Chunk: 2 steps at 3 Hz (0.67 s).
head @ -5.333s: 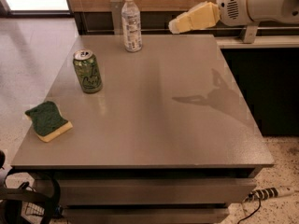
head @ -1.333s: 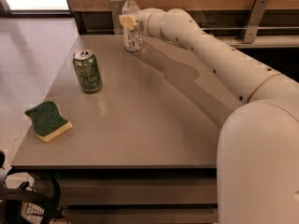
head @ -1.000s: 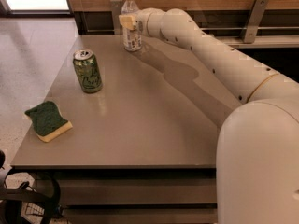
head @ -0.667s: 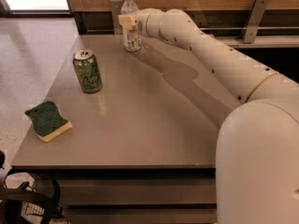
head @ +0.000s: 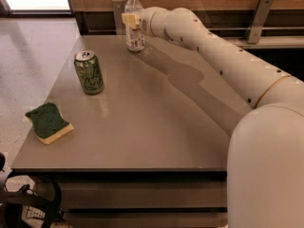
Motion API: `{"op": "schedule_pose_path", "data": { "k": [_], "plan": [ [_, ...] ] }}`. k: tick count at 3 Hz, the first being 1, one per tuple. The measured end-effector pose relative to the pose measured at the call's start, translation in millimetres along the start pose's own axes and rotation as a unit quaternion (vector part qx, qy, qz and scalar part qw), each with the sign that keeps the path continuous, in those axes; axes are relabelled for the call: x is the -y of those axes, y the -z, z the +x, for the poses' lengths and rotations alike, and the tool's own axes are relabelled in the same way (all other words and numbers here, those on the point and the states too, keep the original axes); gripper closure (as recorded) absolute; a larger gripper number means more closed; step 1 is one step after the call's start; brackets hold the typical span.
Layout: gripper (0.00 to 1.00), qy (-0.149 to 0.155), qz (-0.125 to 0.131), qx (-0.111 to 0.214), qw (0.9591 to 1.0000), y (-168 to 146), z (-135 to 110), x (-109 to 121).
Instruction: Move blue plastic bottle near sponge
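Note:
The blue plastic bottle [head: 135, 32], clear with a white cap and a white-and-blue label, stands upright at the table's far edge. My gripper [head: 131, 20] reaches in from the right and is closed around the bottle's upper body, with one yellowish finger [head: 128, 19] showing in front of it. The bottle's base rests on the table. The sponge [head: 48, 123], dark green over pale yellow foam, lies at the table's front left corner, far from the bottle.
A green drink can [head: 89, 72] stands upright at the left, between bottle and sponge. The grey table [head: 152, 127] drops off at its left and front edges. A wooden wall and a metal rail [head: 259, 20] run behind it.
Since the oldest frame my arm has swung in from the right and the gripper has come onto the bottle. Over the last second my arm has moved slightly.

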<state>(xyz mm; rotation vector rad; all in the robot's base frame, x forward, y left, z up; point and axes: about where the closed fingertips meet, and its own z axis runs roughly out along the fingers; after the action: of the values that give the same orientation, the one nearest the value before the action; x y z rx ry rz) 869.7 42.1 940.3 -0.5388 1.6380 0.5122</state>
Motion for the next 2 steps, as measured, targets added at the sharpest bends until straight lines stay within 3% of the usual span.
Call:
{"op": "schedule_pose_path", "data": {
  "k": [2],
  "plan": [
    [1.00,0.013,0.038,0.015,0.9991,63.3,-35.5,17.4]
  ]
}}
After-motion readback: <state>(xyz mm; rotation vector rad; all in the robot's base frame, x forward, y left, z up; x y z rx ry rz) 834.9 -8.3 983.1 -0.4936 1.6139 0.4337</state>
